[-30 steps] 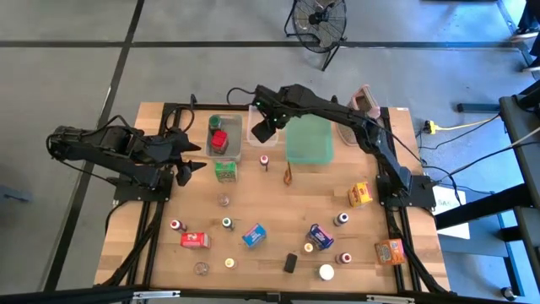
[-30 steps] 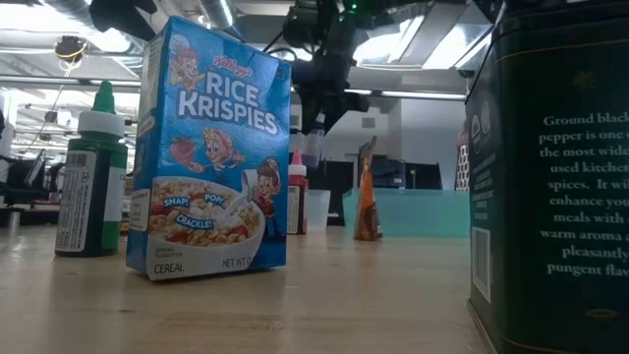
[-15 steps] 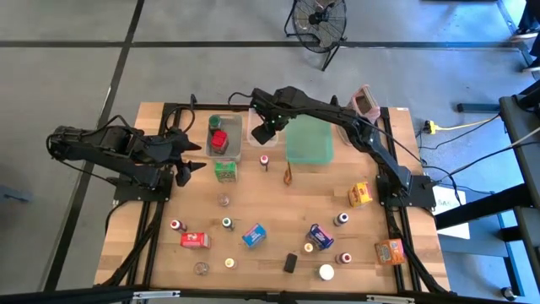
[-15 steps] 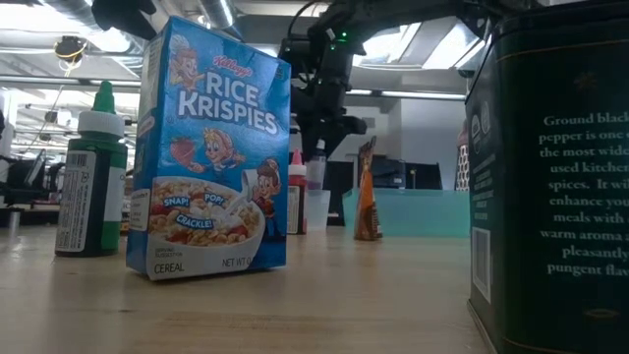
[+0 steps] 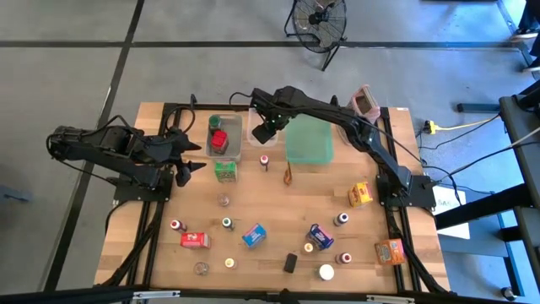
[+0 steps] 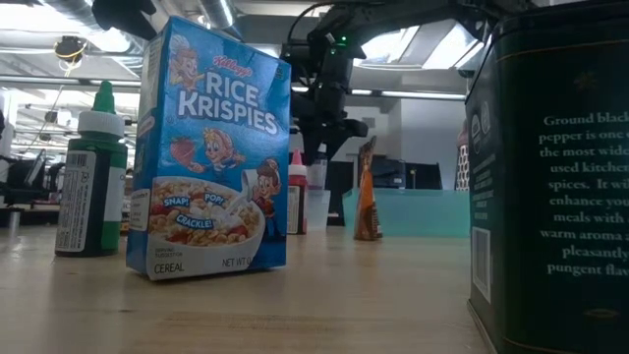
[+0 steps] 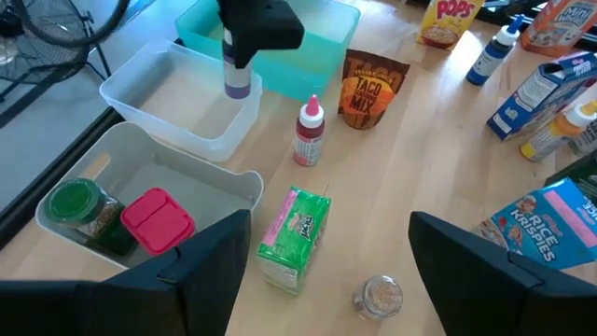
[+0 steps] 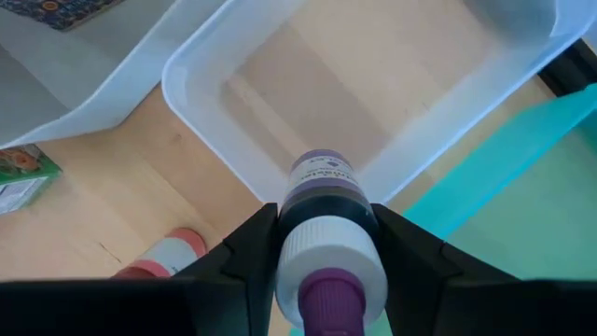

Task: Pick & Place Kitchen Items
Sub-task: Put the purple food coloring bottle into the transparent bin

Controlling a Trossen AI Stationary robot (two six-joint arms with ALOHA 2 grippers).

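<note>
The right pincer (image 5: 263,133), gripping a purple-capped bottle (image 8: 322,201), is hanging over the empty clear bin (image 5: 256,124) near the desk's far edge, presumably to drop it in, while the left pincer (image 5: 192,159) is waiting open.

Premises: a robotics lab or workshop. Bare grey concrete floor (image 5: 76,76) surrounds the wooden table (image 5: 270,198); a floor fan (image 5: 319,21) stands beyond it, under exposed ceiling ducts (image 6: 59,20).
</note>
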